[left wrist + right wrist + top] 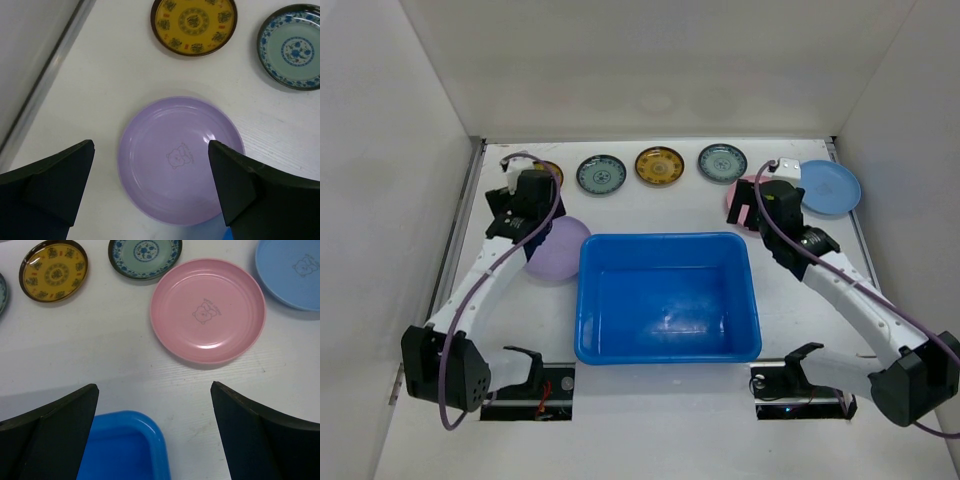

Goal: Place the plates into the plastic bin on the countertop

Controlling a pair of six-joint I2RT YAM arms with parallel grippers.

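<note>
The blue plastic bin (665, 239) sits empty in the middle of the white countertop (650, 205). A lavender plate (558, 252) lies at its left rim. My left gripper (525, 225) hovers over the lavender plate (181, 159), open and empty (151, 145). My right gripper (752, 215) is open and empty (155, 386) above the bin's far right corner (156, 434). The pink plate (207, 310) lies just beyond it, partly hidden under the arm in the top view (737, 196). The light-blue plate (828, 187) lies at far right.
Along the back lie an amber plate (552, 172) partly hidden by the left arm, a teal-and-white plate (601, 173), a second amber plate (659, 165) and a second teal-and-white plate (722, 162). White walls bound the counter; a metal strip (45, 75) runs along the left edge.
</note>
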